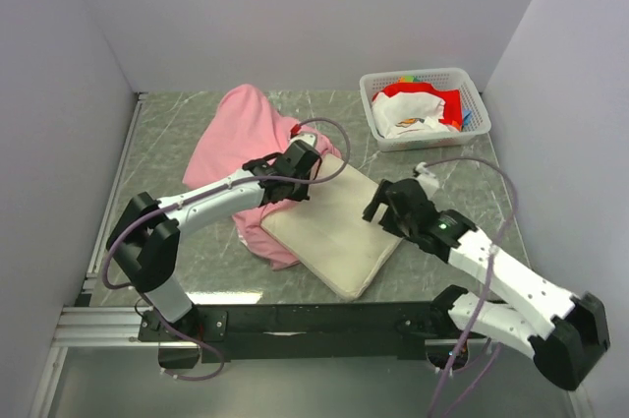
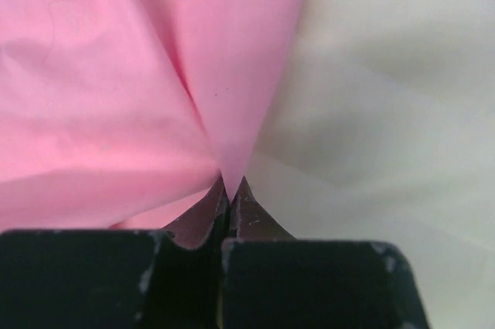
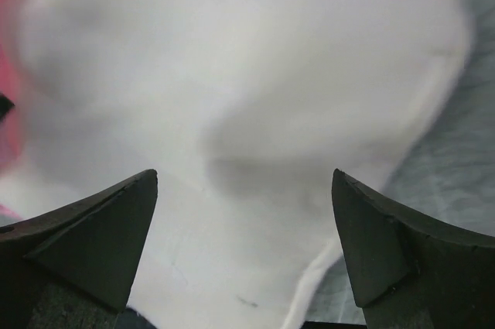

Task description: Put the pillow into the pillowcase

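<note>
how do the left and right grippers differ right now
The left gripper is shut, pinching a fold of the pink pillowcase. The right gripper is wide open and holds nothing. The left gripper sits where the pillowcase meets the cream pillow, while the right gripper hovers over the pillow's right side. Both have dark fingers and are close to the pillow.

Pink pillowcase [image 1: 236,133], cream pillow [image 1: 334,231], white basket [image 1: 425,81] with red-and-white cloth [image 1: 418,108], grey-green marbled table [image 1: 206,251].
</note>
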Robot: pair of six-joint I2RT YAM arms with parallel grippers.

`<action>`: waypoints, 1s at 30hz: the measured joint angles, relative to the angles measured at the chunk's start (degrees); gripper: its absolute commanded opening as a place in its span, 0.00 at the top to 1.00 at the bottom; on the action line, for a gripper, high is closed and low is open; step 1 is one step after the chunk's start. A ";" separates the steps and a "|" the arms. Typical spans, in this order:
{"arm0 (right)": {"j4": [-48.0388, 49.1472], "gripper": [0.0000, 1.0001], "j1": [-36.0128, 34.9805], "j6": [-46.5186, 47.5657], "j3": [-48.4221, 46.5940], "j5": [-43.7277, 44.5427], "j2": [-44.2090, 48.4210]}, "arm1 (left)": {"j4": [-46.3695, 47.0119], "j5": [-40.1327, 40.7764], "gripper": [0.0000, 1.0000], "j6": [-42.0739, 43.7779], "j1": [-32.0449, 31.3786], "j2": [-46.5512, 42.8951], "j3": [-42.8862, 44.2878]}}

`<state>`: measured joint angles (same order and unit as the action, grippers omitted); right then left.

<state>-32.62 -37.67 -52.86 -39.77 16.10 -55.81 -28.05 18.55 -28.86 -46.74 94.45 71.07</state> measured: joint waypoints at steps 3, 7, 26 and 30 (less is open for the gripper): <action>-2.16 0.00 3.26 -0.07 1.55 2.16 7.54 | 1.27 -3.65 0.99 -1.20 2.45 0.00 -1.51; -2.36 0.00 5.38 -1.53 9.55 0.24 17.20 | 2.54 -6.29 0.99 -2.27 3.39 0.00 -1.51; 40.37 0.60 6.97 -16.85 37.55 -21.46 22.16 | -0.04 -11.82 0.99 -2.23 2.21 0.00 2.45; 40.52 1.00 6.95 -14.25 35.67 -21.79 21.51 | -4.61 -11.08 0.99 -1.57 0.66 0.02 9.42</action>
<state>7.90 -30.72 -67.11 -4.10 -5.69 -34.30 -32.67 7.46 -30.44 -46.09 94.48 80.49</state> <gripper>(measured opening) 0.108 0.021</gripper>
